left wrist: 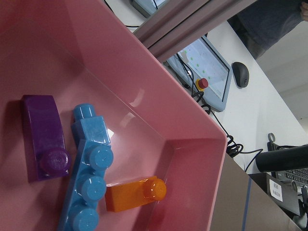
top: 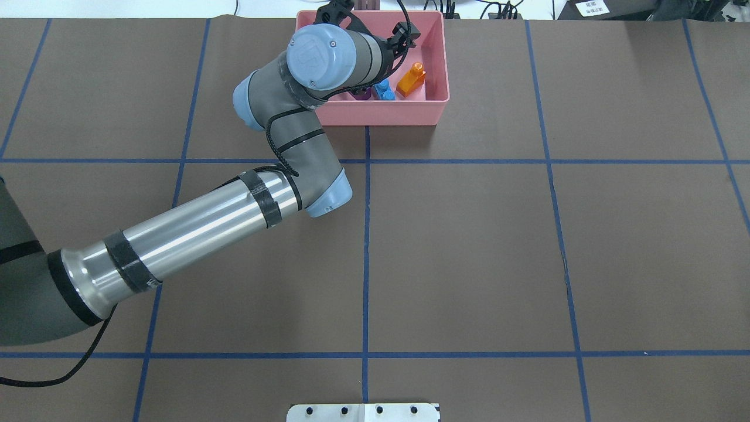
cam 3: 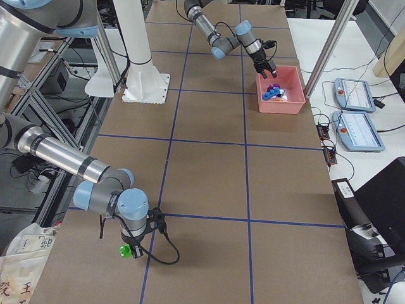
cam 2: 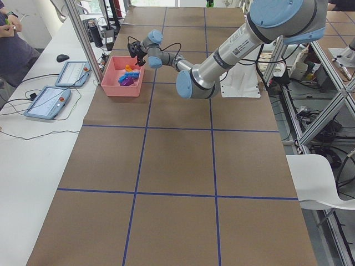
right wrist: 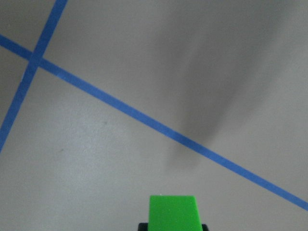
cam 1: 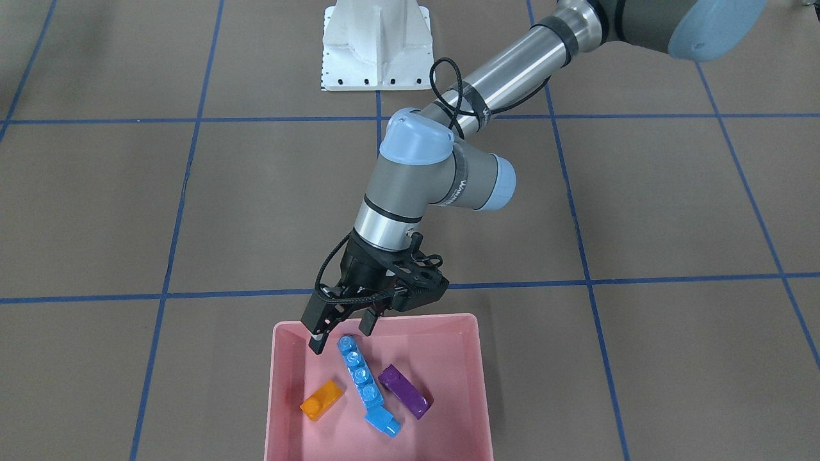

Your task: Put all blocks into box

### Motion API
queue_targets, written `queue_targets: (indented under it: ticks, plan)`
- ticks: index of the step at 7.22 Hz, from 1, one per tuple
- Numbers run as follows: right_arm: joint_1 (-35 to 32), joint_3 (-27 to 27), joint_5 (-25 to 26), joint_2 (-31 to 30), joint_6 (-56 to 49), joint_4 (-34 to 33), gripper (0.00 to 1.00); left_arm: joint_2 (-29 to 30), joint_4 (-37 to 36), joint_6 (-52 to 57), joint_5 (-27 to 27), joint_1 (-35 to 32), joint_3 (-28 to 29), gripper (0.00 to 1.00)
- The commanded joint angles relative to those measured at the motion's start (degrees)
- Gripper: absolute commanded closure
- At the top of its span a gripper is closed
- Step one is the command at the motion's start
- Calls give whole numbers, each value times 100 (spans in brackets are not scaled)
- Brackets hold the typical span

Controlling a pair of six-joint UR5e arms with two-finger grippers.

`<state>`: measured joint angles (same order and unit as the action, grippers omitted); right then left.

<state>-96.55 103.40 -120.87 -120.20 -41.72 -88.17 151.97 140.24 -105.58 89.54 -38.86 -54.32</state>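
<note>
The pink box [cam 1: 277, 384] stands at the table's far edge from the robot. In it lie an orange block [cam 1: 322, 400], a long blue block [cam 1: 360, 374], a small blue block [cam 1: 384, 422] at its end, and a purple block [cam 1: 405, 390]. My left gripper [cam 1: 343, 334] hangs open over the box's robot-side end, just above the long blue block's tip, with nothing in it. The left wrist view shows the purple block [left wrist: 42, 134], the long blue block [left wrist: 91, 192] and the orange block [left wrist: 134, 195]. Far off, my right gripper [cam 3: 133, 250] is shut on a green block [right wrist: 172, 211] low over the table.
The white robot base [cam 1: 375, 45] stands behind the left arm. Beyond the box, two tablets [cam 2: 47, 101] lie on a white side table where a person [cam 2: 11, 39] sits. A white chair [cam 2: 327, 183] stands beside the table. Blue tape lines grid the brown tabletop.
</note>
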Motion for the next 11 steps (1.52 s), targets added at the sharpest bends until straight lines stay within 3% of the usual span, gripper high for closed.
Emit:
queue_targets:
  ticks: [1,3,5,6,8,10,11]
  plan:
    - [-750,365,422,1780,-390,-2143,100,-350,3,-41,2,-7,-385,0]
    - [-568,173,276,3128,316,-2634,100,-517,-14,-50,19,-34,-561,0]
    - [413,119,-162,4087,2010,-2618,100,-1175,-75,-24,45,-269,-1174,0]
    - [696,58,-504,4535,2732,-2609,100,-1509,-407,115,98,-480,-1578,0]
    - [1564,57,-719,5388,4435,-2539,100,-1774,-1563,947,755,-1190,-2185,0]
    - [2637,-607,-710,6756,6229,-2364,100,-2247,-2323,2342,1107,-1736,-2547,0]
    - [3033,-1194,-701,7347,7072,-1771,100,-2459,-2613,3176,1422,-2087,-2601,0]
